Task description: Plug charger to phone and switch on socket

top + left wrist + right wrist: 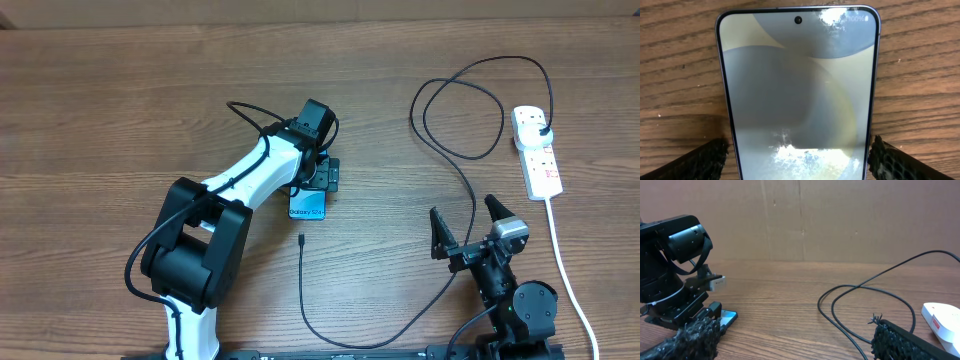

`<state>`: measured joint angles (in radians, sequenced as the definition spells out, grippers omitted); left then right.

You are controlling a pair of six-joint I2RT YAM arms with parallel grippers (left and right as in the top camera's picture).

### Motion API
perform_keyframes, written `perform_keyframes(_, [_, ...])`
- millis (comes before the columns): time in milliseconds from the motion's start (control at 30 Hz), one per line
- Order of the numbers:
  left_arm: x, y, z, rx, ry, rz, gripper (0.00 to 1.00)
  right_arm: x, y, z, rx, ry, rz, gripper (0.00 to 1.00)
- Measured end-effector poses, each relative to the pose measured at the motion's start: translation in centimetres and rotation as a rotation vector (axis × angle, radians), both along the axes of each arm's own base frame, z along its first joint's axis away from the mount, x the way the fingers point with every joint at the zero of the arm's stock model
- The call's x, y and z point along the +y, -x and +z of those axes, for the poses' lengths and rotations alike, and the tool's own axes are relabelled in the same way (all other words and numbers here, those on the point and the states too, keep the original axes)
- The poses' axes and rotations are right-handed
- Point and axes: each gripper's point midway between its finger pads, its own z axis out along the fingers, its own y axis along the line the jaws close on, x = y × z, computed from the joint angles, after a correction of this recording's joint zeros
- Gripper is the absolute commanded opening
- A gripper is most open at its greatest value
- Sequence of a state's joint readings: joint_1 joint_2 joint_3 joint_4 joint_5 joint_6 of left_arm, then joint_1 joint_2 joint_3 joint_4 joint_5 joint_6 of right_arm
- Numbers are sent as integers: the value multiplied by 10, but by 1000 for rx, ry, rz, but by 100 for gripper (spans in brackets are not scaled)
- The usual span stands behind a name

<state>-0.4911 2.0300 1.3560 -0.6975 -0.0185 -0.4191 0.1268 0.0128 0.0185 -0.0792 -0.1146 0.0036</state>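
Observation:
The phone (307, 205) lies flat on the wooden table, its screen filling the left wrist view (800, 90). My left gripper (312, 190) hangs over its upper part, open, one finger (710, 160) on each side, both close to the phone's long edges. The charger (470, 200) is a thin black cable; its connector tip (301, 240) lies loose just below the phone, and its black plug (541, 128) sits in the white socket (537, 150) at the far right. My right gripper (467, 225) stands open at the front right, empty, with the cable (860, 287) looping ahead of it.
The socket's thick white lead (565, 270) runs down the right side to the front edge. The cable curves along the front of the table (380, 340). A brown cardboard wall (840, 220) stands behind the table. The socket's end (942, 322) shows at the right.

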Motion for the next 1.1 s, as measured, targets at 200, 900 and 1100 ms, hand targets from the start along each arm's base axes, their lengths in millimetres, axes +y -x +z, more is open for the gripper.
perform_keyframes(200, [8, 4, -2, 13, -39, 6, 98, 0, 0, 0, 0, 0, 0, 100])
perform_keyframes(900, [22, 24, -4, 90, -100, 9, 100, 0, 0, 0, 0, 0, 0, 100])
perform_keyframes(1100, [22, 24, -2, 93, -103, 8, 100, 0, 0, 0, -1, 0, 0, 100])
